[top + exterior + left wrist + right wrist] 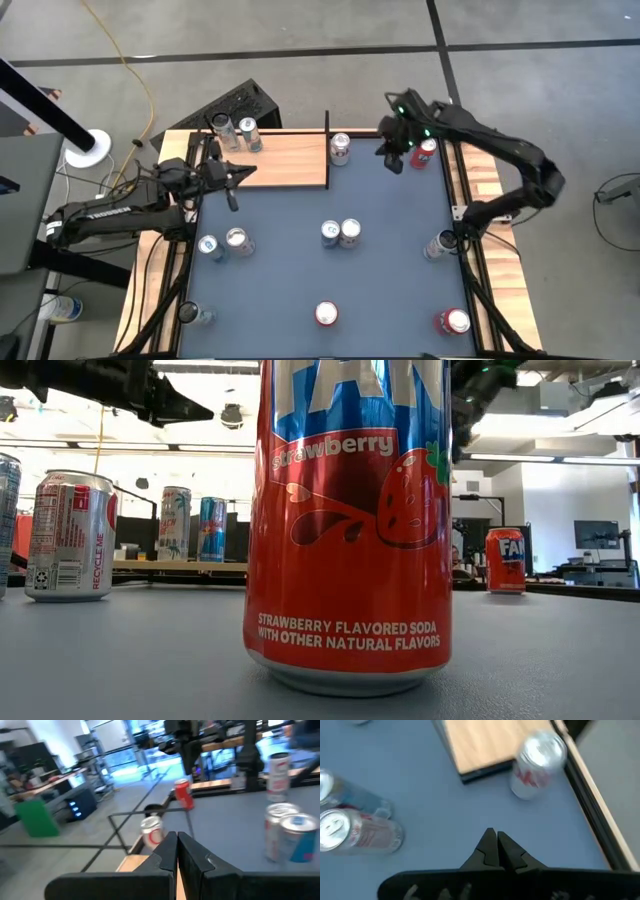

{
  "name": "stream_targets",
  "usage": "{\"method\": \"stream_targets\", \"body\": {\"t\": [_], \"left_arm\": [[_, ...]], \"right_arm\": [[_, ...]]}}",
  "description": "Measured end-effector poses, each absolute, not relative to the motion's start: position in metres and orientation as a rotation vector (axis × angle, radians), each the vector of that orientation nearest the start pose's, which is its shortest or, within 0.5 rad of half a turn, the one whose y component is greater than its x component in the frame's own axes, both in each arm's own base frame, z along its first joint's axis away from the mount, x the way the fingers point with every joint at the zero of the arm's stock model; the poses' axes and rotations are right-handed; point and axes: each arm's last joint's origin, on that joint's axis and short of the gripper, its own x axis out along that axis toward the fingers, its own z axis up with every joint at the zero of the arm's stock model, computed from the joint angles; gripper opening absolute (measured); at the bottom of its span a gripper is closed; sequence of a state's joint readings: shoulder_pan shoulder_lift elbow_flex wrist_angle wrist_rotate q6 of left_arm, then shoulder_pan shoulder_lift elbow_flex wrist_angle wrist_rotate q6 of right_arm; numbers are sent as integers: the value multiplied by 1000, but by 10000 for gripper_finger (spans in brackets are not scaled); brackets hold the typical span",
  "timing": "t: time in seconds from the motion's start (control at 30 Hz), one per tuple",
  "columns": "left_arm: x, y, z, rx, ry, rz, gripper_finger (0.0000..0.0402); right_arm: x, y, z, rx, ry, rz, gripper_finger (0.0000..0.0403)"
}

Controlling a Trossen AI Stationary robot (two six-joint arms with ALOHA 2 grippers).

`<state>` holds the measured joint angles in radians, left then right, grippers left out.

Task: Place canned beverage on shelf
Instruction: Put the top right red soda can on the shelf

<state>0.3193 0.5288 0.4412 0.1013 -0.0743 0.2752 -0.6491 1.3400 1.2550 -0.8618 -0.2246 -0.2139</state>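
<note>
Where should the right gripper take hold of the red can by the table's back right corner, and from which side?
Judged from the high view, grip the red can around its round side wall, about mid-height. It stands upright, so a level approach suits. The right gripper, shut, sits just to the can's left; open it first and close in from that side.

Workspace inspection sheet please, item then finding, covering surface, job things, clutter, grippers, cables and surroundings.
Surface: blue tabletop, wooden strips along its sides.
Job's things: shelf at the far left corner, two cans standing on it; a red and silver can stands on the table just off its right end.
Clutter: cans scattered over the table, a pair mid-table, a red can beside the right arm.
Grippers: left gripper over the shelf's near edge, jaws shut, empty; right gripper at the far right, jaws shut, empty.
Cables: yellow cord on the floor.
Surroundings: grey floor, benches behind.
</note>
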Motion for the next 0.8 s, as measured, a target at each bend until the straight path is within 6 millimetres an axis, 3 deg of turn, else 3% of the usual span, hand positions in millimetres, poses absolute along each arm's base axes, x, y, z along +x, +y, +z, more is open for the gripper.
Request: {"method": "stream_targets", "body": {"t": [0.2, 0.47, 0.67, 0.8], "left_arm": [[130, 46, 276, 268, 32, 308, 0], [130, 45, 276, 243, 21, 235, 0], [131, 43, 276, 253, 14, 177, 0], [131, 43, 276, 276, 9, 178, 0]], "right_arm": [[193, -136, 319, 292, 897, -437, 0], [195, -114, 324, 347, 948, -386, 0], [193, -78, 333, 606, 1089, -350, 0], [195, -49, 341, 654, 1154, -373, 0]]}}
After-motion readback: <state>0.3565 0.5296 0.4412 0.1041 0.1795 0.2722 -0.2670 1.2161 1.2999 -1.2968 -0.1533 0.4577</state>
